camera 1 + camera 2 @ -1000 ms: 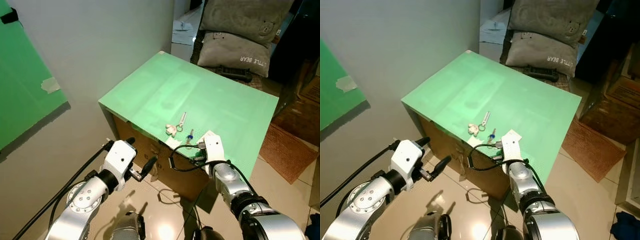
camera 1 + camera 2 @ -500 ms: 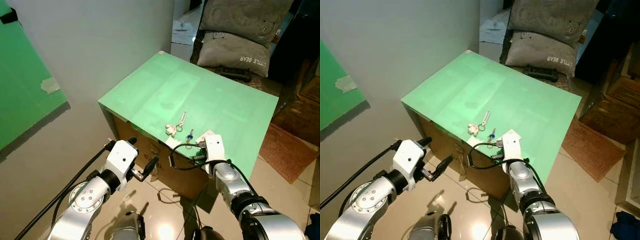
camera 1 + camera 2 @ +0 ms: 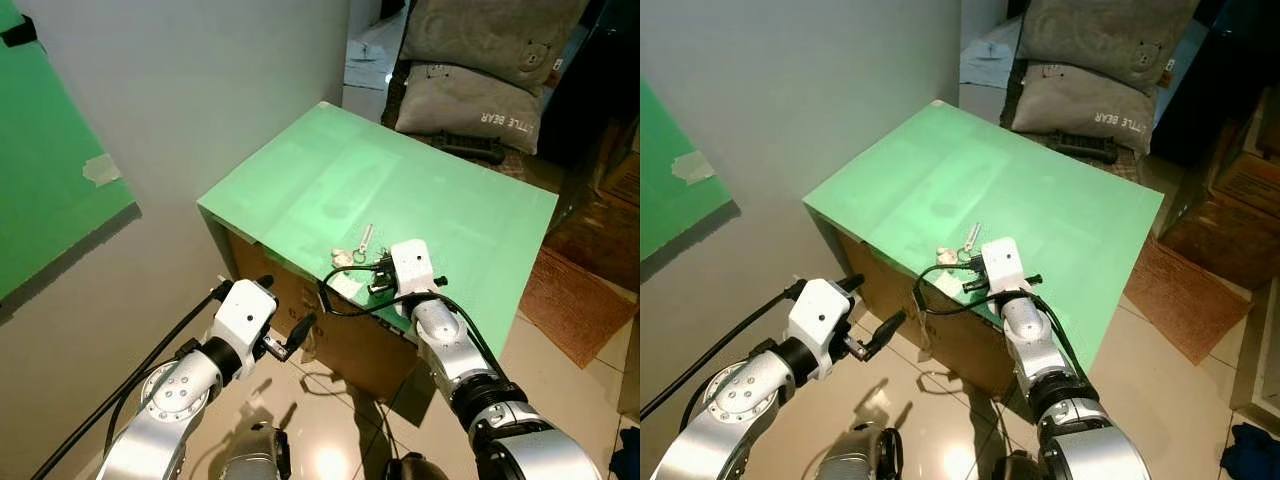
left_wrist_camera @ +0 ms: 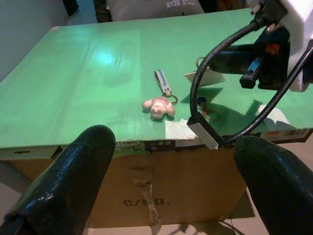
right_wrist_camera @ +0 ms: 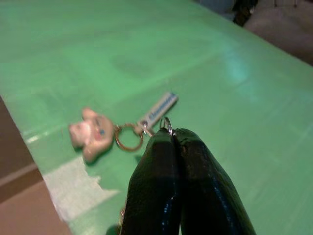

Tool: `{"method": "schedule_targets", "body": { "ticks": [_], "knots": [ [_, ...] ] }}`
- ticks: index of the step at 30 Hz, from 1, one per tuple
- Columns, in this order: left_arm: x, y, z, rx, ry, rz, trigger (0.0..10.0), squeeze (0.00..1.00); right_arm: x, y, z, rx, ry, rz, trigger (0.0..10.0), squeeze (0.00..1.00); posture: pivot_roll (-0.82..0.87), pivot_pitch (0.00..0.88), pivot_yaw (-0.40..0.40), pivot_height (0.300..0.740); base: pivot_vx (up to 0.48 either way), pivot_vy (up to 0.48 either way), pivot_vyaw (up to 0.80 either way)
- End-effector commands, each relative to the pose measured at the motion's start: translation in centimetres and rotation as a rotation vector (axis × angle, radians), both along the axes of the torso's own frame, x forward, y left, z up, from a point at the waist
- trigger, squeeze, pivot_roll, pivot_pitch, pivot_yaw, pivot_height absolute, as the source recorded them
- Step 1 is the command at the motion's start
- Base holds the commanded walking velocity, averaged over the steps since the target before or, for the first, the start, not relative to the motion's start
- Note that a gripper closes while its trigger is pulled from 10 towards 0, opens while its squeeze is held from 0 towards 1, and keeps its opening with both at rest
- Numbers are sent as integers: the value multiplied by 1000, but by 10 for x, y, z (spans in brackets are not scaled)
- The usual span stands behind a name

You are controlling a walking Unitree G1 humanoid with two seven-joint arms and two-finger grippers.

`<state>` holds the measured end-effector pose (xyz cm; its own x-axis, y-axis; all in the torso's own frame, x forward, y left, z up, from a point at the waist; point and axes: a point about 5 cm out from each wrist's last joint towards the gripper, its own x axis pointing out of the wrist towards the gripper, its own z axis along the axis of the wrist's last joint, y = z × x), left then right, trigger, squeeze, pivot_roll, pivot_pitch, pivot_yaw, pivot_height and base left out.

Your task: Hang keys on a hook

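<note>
A key bunch lies near the front edge of the green table top (image 3: 430, 190): a cream bear charm (image 3: 343, 257), a ring and a white tag (image 3: 366, 237). A blue-headed key (image 4: 200, 102) lies beside them. My right gripper (image 3: 376, 264) hovers well above the keys with its fingers (image 5: 171, 161) pressed shut. A small wire ring (image 5: 166, 122) shows at their tips; whether it is pinched I cannot tell. My left gripper (image 3: 285, 303) is open, in front of the cardboard box, higher than the table top.
The green top rests on a cardboard box (image 3: 340, 335). Grey pillows (image 3: 470, 70) and a black object (image 3: 470, 148) sit beyond the far edge. A white wall with a green sheet (image 3: 50, 190) stands at left, and a brown mat (image 3: 570, 300) lies at right on the tiled floor.
My right gripper has moved forward and left from the table's front edge to over the keys, now covering the blue key in the eye views. The left arm has barely shifted.
</note>
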<state>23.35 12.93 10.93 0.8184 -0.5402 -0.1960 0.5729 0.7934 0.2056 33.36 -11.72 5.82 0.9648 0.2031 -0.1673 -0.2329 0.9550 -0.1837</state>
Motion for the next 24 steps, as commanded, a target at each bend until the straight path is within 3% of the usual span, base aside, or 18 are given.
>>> {"method": "schedule_targets", "body": {
  "ticks": [1, 5, 10, 17, 20, 24],
  "knots": [
    [1, -1, 0, 4, -8, -4, 10000, 0, -2, -1, 2, 6, -36, -8, 0, 0, 193, 148, 18, 703, 0, 0, 0],
    [3, -2, 0, -6, -9, -2, 10000, 0, 0, -5, 11, -32, -102, -21, 0, 0, 188, 143, 17, 703, 0, 0, 0],
    [8, -1, 2, -77, 9, 46, 10000, 0, 3, -7, 23, -62, -173, -26, 0, 0, 182, 136, 17, 703, 0, 0, 0],
    [16, 3, 4, -124, 6, 118, 10000, 0, 7, -7, 39, -22, -213, -26, 0, 0, 174, 130, 17, 703, 0, 0, 0],
    [26, 8, 6, -229, 27, 232, 10000, 0, 11, -5, 54, 3, -253, -13, 0, 0, 165, 114, 12, 703, 0, 0, 0],
    [31, 5, 7, -225, 12, 230, 10000, 0, 13, -5, 54, 22, -227, -18, 0, 0, 155, 97, 8, 703, 0, 0, 0]
  ]
}}
